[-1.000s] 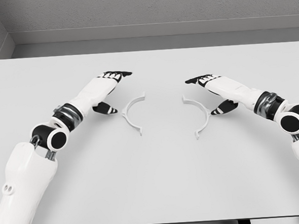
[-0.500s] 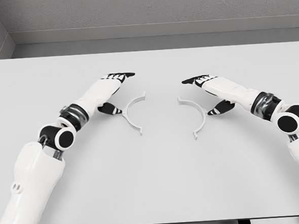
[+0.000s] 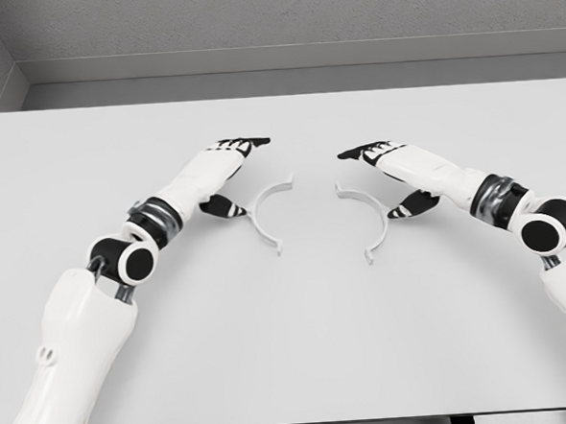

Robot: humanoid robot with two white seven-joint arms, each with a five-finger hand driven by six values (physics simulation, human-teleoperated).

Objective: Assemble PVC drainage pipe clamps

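Left hand (image 3: 225,169) beside left clamp half (image 3: 266,216), right hand (image 3: 396,169) beside right clamp half (image 3: 372,216), white table (image 3: 291,346)

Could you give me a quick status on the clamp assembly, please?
Left hand open, touching left clamp half. Right hand open beside right clamp half. Halves apart, facing each other. Nothing between them.

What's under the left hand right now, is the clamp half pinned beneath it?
Under the left hand shows only bare table. The left clamp half lies beside its thumb, apparently touching. The patch beneath the palm is covered, so contact there cannot be seen.
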